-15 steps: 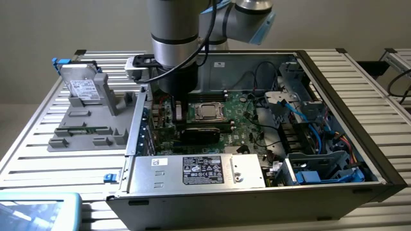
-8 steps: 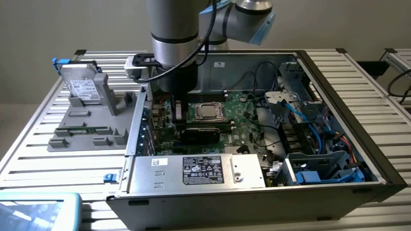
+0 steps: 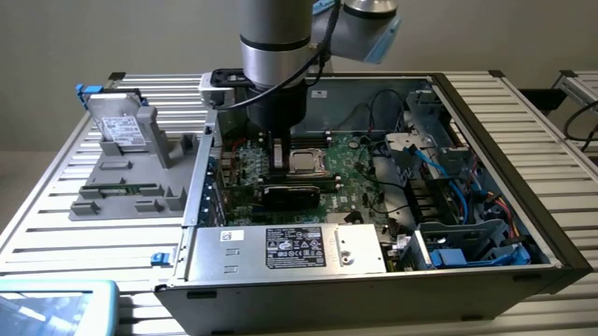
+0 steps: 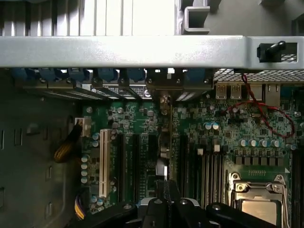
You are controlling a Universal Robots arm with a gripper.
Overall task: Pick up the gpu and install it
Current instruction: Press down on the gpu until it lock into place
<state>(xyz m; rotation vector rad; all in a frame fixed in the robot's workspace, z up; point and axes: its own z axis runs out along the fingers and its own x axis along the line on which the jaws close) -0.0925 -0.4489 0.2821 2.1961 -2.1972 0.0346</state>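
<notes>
The arm's gripper (image 4: 167, 202) stands low inside the open grey metal computer case (image 3: 486, 119), directly over the green motherboard (image 4: 228, 137). Its jaws are pressed together on the upper edge of the gpu (image 4: 165, 142), a flat expansion card seen edge-on in the wrist view as a thin vertical line running from the fingertips toward the rear slot openings. The card stands upright, its lower edge at or just above one of the long black expansion slots (image 4: 135, 166); whether it is already seated cannot be told. In the exterior view the black gripper body (image 3: 277, 150) hangs over the board just beside the silver processor socket (image 3: 304, 162).

The step in hand appears to be the insertion: pick-up is complete and the card is aligned with the slot row. The next move would call for keeping the card edge parallel to the slot, the silver end bracket in line with the rear opening of the case, and a straight, even press downward. A tilted card risks binding at the connector.

The grey hard drive with white label (image 3: 120, 126) rests on the grey fixture (image 3: 131, 189) outside the case.
</notes>
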